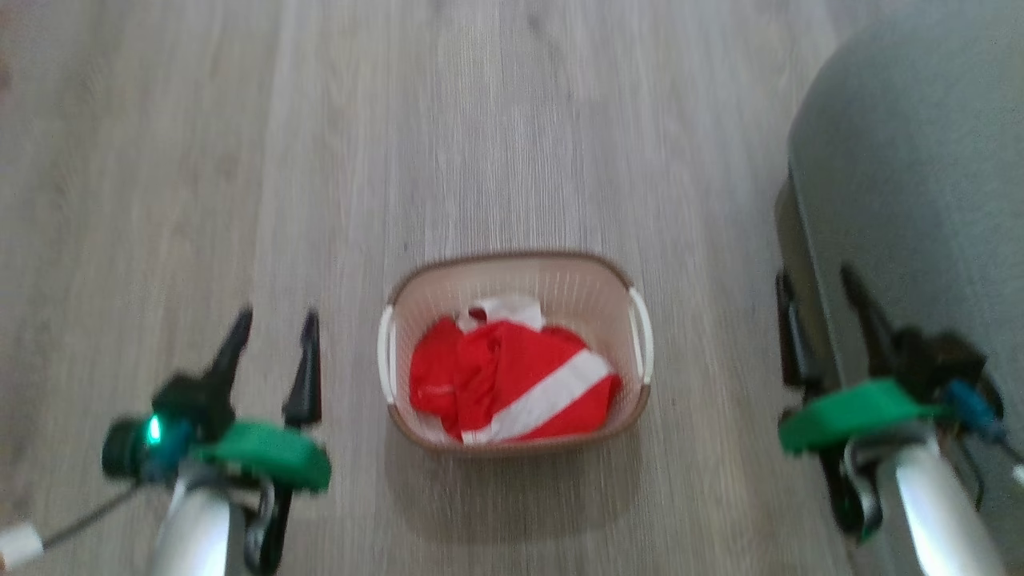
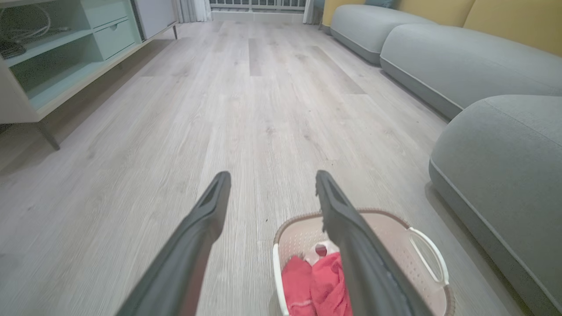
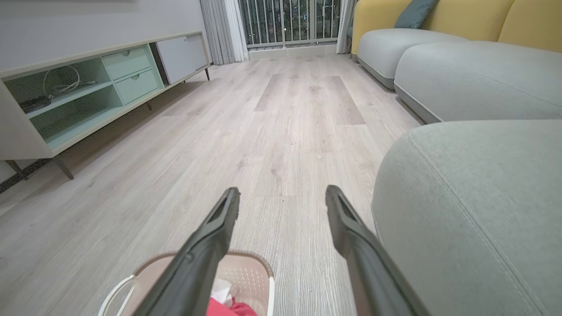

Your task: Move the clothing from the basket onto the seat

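- The head view is blurry. The red and white clothing [image 1: 512, 380] lies in the basket [image 1: 512, 264], toward its near edge.
- The left gripper [image 1: 277, 314] and right gripper [image 1: 814, 276] are both spread wide and hold nothing.
- Both wrist views cut the basket off, and fingers hide part of it.
- The wrist views show the seat's [image 3: 474, 197] seams and a shelf cabinet [image 3: 88, 96].

End effectors [image 1: 278, 314] [image 1: 814, 274] both spread wide, empty

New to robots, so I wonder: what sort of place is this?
Probably a home living room: a long grey-green sofa with yellow backs, a low cabinet along the wall, a laundry basket on the wood floor.
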Tool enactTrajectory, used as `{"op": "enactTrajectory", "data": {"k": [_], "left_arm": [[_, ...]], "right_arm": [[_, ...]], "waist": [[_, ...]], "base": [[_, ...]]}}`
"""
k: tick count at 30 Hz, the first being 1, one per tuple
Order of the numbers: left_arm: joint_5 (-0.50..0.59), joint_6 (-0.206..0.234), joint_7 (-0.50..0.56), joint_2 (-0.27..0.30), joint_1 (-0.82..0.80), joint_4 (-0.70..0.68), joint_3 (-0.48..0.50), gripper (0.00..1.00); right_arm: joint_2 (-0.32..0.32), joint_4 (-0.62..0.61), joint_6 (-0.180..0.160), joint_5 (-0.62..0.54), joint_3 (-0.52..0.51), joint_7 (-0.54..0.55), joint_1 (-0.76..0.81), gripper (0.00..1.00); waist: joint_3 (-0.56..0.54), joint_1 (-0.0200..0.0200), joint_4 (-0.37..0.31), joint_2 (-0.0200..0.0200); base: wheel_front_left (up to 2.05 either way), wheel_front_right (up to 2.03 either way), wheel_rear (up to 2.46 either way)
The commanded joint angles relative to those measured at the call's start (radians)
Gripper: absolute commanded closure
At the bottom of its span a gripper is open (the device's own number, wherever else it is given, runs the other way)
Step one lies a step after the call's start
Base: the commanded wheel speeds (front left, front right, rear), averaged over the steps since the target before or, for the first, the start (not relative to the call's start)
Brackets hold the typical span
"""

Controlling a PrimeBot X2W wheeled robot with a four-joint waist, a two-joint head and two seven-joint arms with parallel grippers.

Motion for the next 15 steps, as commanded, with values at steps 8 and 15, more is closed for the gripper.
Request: {"op": "enactTrajectory", "data": {"k": [8, 15], "left_arm": [[0.018, -0.031, -0.012, 0.013, -0.287, 0.034, -0.079, 0.0], [0.068, -0.036, -0.009, 0.013, -0.49, 0.303, -0.199, 0.0]], "right_arm": [[0.003, -0.117, 0.0, 0.012, 0.017, -0.01, -0.218, 0.0], [0.003, -0.145, 0.0, 0.026, 0.025, -0.01, -0.31, 0.0]], "waist": [[0.364, -0.0001, -0.036, -0.0001], [0.504, -0.0001, -0.08, -0.0001]], "base": [[0.0, 0.0, 0.0], [0.0, 0.0, 0.0]]}}
